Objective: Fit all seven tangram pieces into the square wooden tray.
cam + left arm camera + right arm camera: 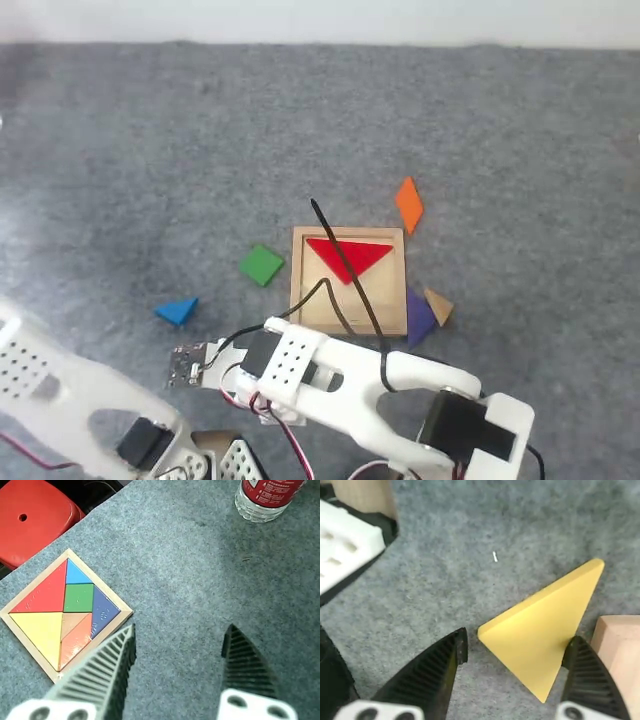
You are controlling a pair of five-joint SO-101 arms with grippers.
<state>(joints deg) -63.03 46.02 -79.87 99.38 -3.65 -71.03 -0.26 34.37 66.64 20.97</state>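
The right gripper point(517, 645) hung with jaws spread either side of the yellow triangle point(545, 625), which lay flat on the grey carpet point(470, 555) just beside the wooden tray point(297, 285). A red triangle point(347, 257) sat in that tray's far half. The left gripper point(181, 630) gaped empty over bare carpet, close to a second, filled tray point(126, 612).

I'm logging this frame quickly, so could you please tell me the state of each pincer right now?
Left pincer: open, holding nothing.
Right pincer: open, one finger on either side of the yellow triangle.
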